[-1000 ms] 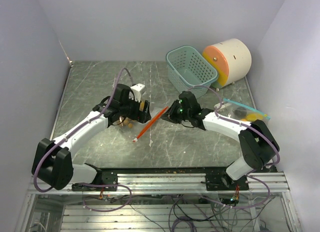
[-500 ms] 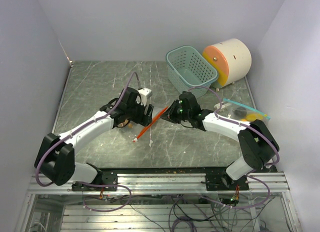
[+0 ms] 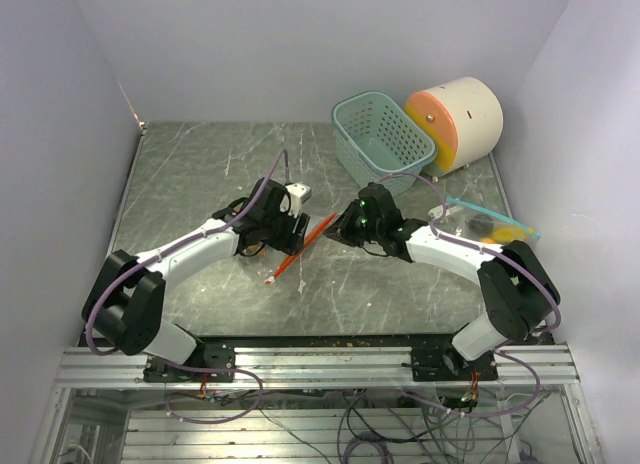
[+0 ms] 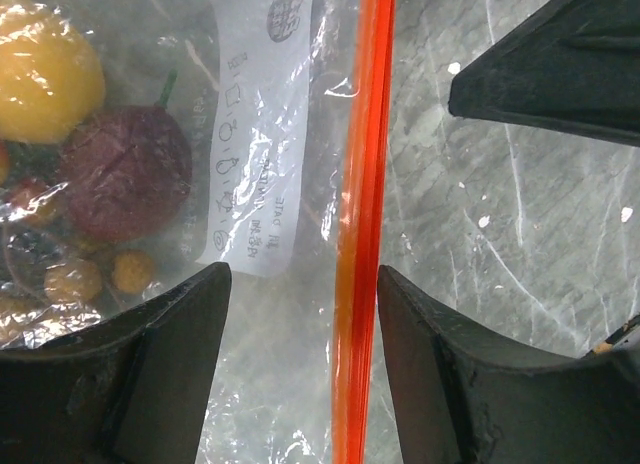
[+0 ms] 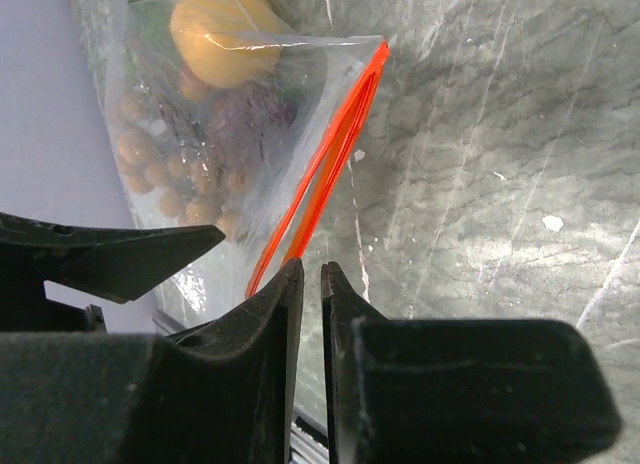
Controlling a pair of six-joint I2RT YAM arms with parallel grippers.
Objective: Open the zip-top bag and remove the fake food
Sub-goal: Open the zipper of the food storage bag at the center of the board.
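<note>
The zip-top bag (image 4: 270, 134) lies on the table, its orange zip strip (image 3: 300, 249) running diagonally between the arms. The fake food (image 4: 125, 169) is inside it: a yellow piece (image 5: 225, 34), a dark red one and small tan balls. My left gripper (image 4: 303, 274) is open, its jaws on either side of the zip strip (image 4: 360, 184) and not touching it. The right gripper (image 5: 310, 269) is nearly shut beside the far end of the bag's lip, where the strip (image 5: 320, 174) parts slightly. Seen from above, the left gripper (image 3: 293, 234) hides most of the bag and the right gripper (image 3: 335, 232) sits at the strip's upper end.
A teal basket (image 3: 375, 139) and a big cream cylinder with an orange face (image 3: 460, 124) stand at the back right. A second bag with a blue strip (image 3: 490, 224) lies by the right wall. Grey walls close in three sides.
My left arm has come down to the zip strip and its jaws have narrowed around it. The right gripper has stayed where it was.
</note>
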